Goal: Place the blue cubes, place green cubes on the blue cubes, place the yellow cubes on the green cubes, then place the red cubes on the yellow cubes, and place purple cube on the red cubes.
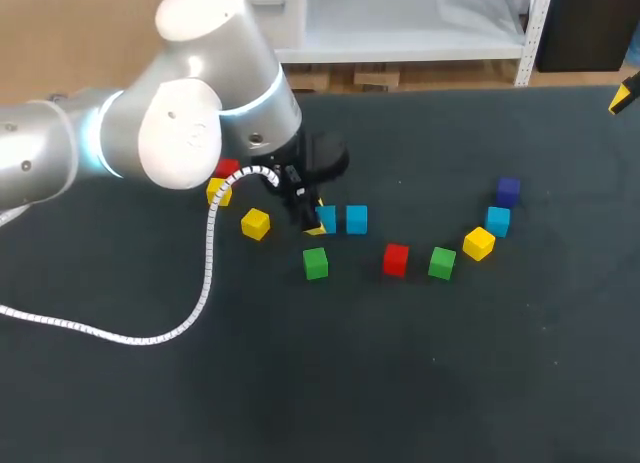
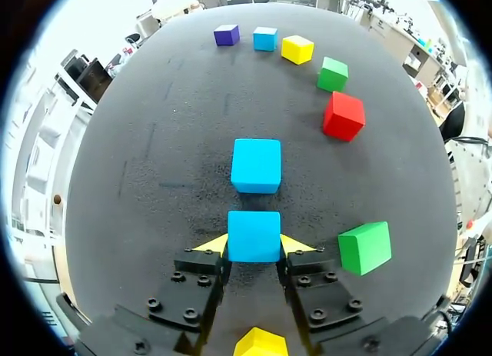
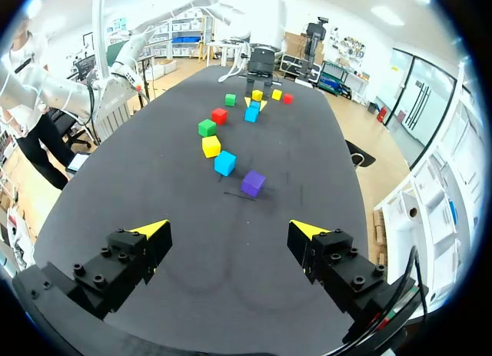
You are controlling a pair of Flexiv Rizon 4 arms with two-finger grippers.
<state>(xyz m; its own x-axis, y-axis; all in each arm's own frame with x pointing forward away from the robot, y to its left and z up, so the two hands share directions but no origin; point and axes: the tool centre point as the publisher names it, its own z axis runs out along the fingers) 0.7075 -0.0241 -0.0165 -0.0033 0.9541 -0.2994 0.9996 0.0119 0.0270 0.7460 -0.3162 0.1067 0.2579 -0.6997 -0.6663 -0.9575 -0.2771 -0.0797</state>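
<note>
My left gripper [image 2: 254,246] is shut on a blue cube [image 2: 254,234], low over the table near its middle [image 1: 325,220]. A second blue cube [image 2: 256,165] lies just ahead of the held one [image 1: 357,219]. A green cube [image 2: 365,247] sits beside the fingers [image 1: 316,263]. Farther on, a red cube [image 1: 396,259], a green cube [image 1: 442,262], a yellow cube [image 1: 479,243], a third blue cube [image 1: 498,221] and a purple cube [image 1: 508,191] form an arc. My right gripper [image 3: 231,233] hangs open and holds nothing, far from the cubes at the table's right end.
Behind the left gripper lie two yellow cubes [image 1: 255,224] [image 1: 219,191] and a red cube [image 1: 227,168], partly hidden by the arm. A white cable [image 1: 205,273] trails over the table's left part.
</note>
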